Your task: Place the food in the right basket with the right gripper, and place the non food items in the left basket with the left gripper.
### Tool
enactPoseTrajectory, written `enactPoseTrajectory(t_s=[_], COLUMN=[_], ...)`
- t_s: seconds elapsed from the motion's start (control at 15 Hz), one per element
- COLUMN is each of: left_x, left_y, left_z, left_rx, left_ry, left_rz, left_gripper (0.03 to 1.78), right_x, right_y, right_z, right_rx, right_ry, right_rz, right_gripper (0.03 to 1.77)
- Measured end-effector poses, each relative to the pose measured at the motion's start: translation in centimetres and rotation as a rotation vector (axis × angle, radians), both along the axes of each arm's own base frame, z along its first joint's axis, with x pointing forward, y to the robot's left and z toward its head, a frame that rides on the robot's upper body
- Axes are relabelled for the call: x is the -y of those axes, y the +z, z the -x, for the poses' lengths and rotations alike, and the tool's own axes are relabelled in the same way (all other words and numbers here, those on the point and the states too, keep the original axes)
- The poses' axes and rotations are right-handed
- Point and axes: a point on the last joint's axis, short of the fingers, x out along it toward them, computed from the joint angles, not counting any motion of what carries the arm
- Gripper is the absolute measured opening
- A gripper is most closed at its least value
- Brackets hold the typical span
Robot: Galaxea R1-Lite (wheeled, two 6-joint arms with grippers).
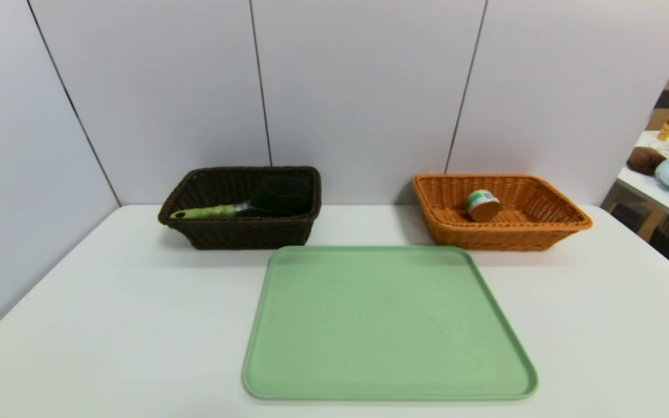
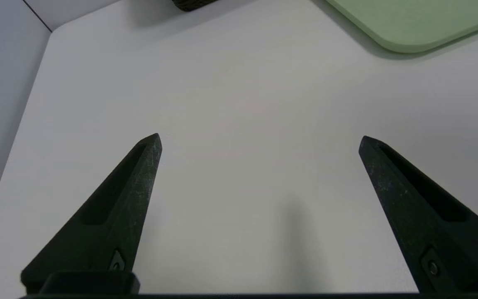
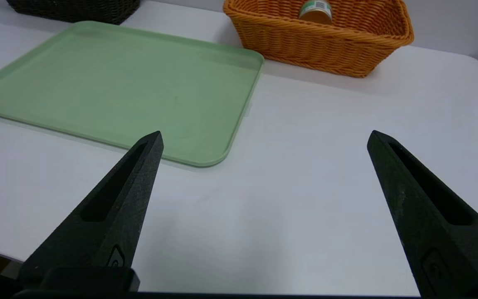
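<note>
The food, a small tin can [image 1: 481, 204] [image 3: 315, 10] with a green-and-white label, lies tilted inside the orange right basket [image 1: 549, 229] [image 3: 322, 41]. A spatula [image 1: 253, 204] with a black head and a green handle rests in the dark brown left basket [image 1: 241, 235]. The marker is not visible. Neither arm shows in the head view. My left gripper [image 2: 259, 139] hangs open over bare table, nothing between its fingers. My right gripper [image 3: 265, 137] is open too, over the table beside the green tray's near corner.
A flat green tray [image 1: 387, 325] [image 3: 110, 83] [image 2: 413, 20] with nothing on it lies in the middle of the white table [image 1: 79, 325]. White wall panels stand behind the baskets. A side table [image 1: 668, 194] with odd items is at far right.
</note>
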Motion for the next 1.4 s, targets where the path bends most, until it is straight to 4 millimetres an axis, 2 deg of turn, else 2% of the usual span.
enactPoseTrajectory(t_s=[0.73,1.4], left_x=[-0.1,-0.2], left_y=[-0.5,-0.9], left_z=[0.2,0.3], left_rx=[0.054,0.048], left_ry=[0.068,0.097], left_rz=[0.073,0.12], left_gripper=[1.69,1.69], right_x=[0.6,0.8], right_y=[-2.7,-6.4], right_z=[-1.8,-2.1], right_rx=[0.146,0.013], right_ry=[-0.198,-0.264], right_rz=[0.024,0.042], right_gripper=[1.69,1.69])
